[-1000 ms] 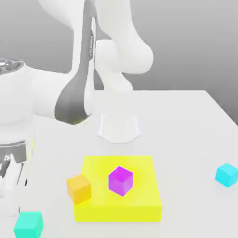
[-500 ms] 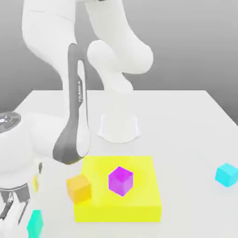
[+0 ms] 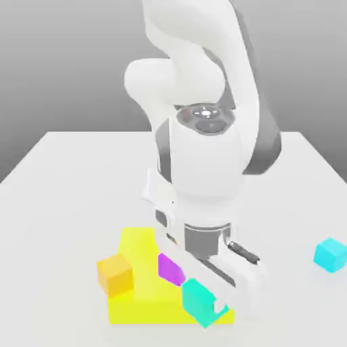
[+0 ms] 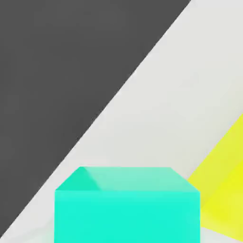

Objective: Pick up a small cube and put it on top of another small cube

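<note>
Hand: clamped on the small cube.
Small cube: lifted above the yellow block, at 5 o'clock from the purple cube.

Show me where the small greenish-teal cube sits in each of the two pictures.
Exterior view: the small greenish-teal cube is low in the picture, just right of centre, held in the gripper in front of the yellow block.
Hand view: it sits close up against the lower edge.
Shared landmark: the flat yellow block beside it.
</note>
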